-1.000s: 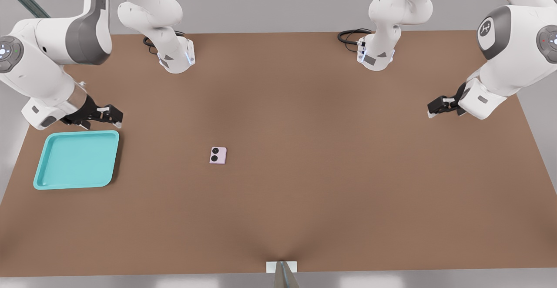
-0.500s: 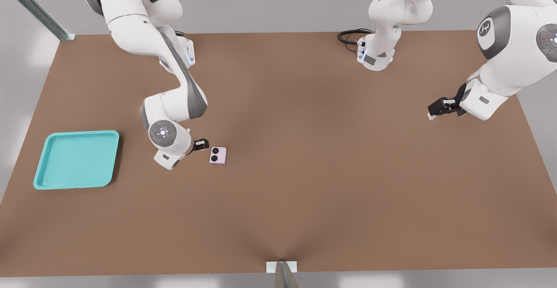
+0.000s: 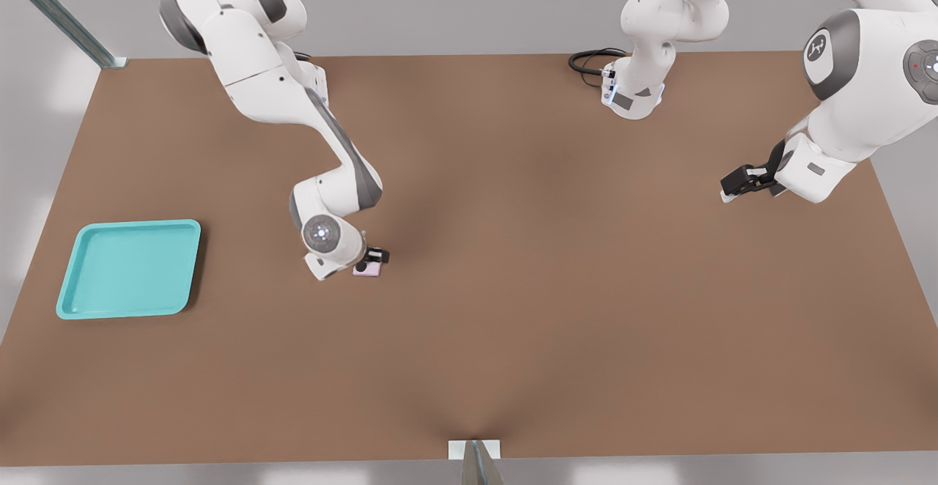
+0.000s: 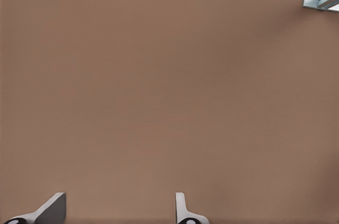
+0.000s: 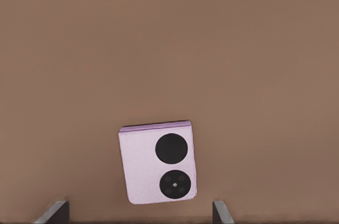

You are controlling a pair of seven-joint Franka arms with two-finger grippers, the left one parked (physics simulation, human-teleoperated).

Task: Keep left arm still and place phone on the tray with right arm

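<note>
A wide brown table (image 3: 557,309) is seen against a pale grey background. On the front view's left, the turquoise tray (image 3: 129,268) is laid flat on the table with nothing inside it. To its right, well apart from it, the right arm (image 3: 293,104) is bent down toward the middle of the table, and its gripper (image 3: 374,258) is held directly above the phone (image 3: 368,270), so that only a pink edge of the phone is seen in the front view. In the right wrist view, the phone (image 5: 159,162) is shown lying flat on the table, its two black lenses facing up. The fingertips (image 5: 54,213) are seen on either side of it, spread wider than the phone and not touching it.
</note>
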